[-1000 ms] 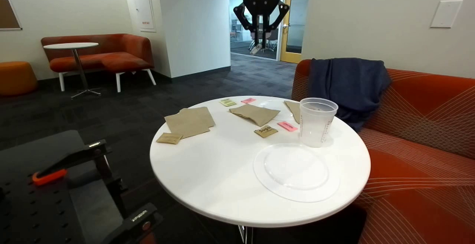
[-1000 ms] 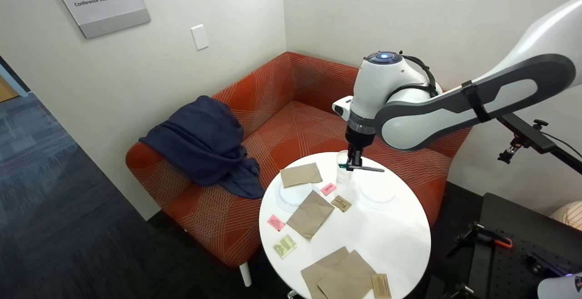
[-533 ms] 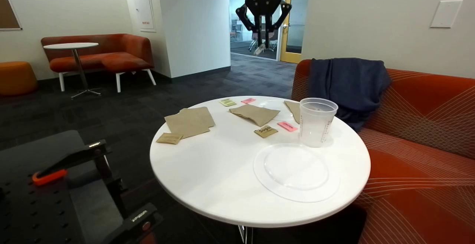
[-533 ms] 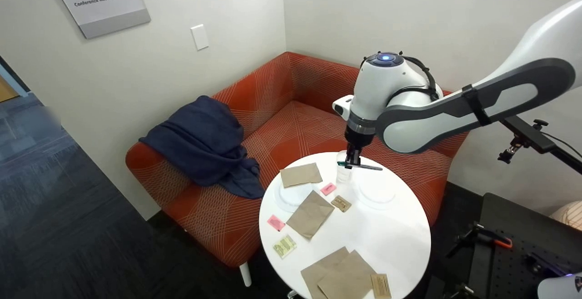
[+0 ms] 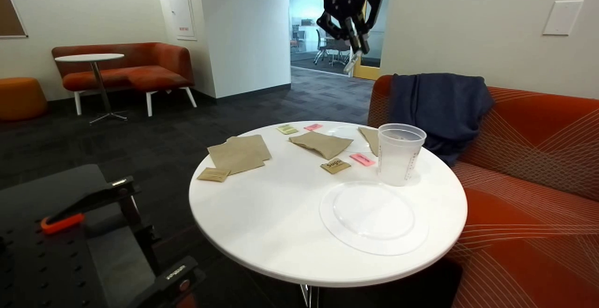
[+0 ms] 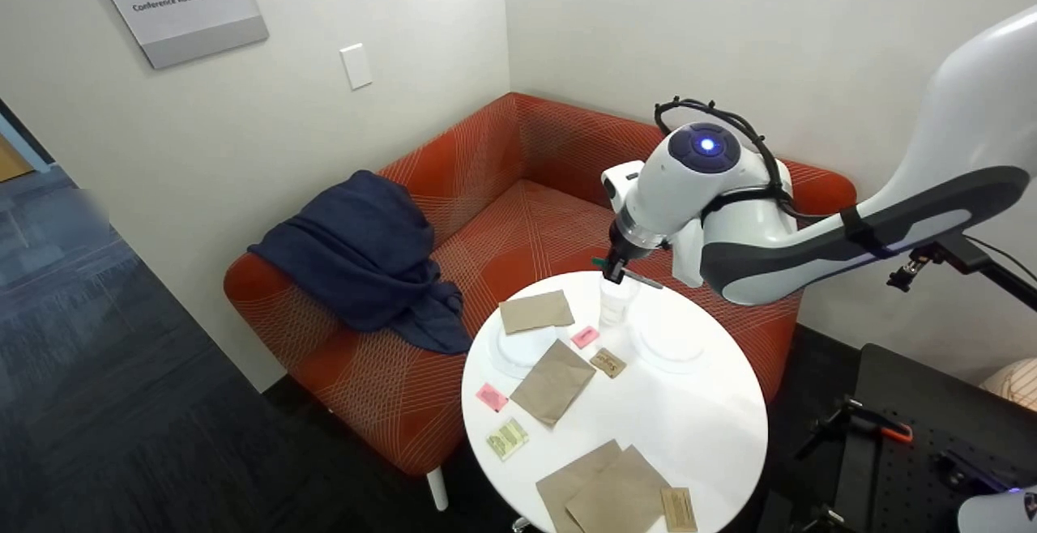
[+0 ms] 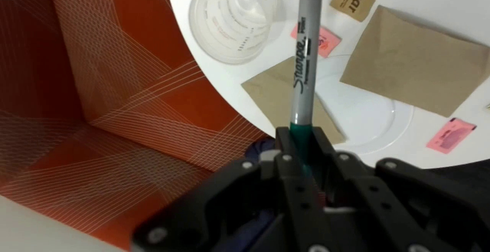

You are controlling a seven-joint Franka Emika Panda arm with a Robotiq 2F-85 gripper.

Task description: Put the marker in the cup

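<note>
The marker is a grey pen with a green cap, seen large in the wrist view (image 7: 307,53). My gripper (image 7: 301,137) is shut on its cap end, and the grey body sticks out away from the fingers. In an exterior view the gripper (image 5: 360,49) is tilted and well above the table, with the marker (image 5: 352,62) slanting down from it. The clear cup (image 5: 400,158) stands upright on the table. In an exterior view the gripper (image 6: 613,272) and the marker (image 6: 645,279) overlap the cup's rim area (image 6: 617,306). In the wrist view the cup (image 7: 229,26) lies left of the marker.
The round white table (image 5: 281,233) holds a flat clear plate (image 5: 374,209) in front of the cup, a second plate (image 7: 360,106), brown napkins (image 5: 323,144) and sugar packets (image 5: 335,165). A red sofa (image 6: 559,225) with a dark blue cloth (image 6: 356,249) borders the table.
The wrist has tilted, and in the exterior views the gripper now leans instead of hanging straight down. The held marker has tilted with it, its grey end pointing lower. The cup has not moved.
</note>
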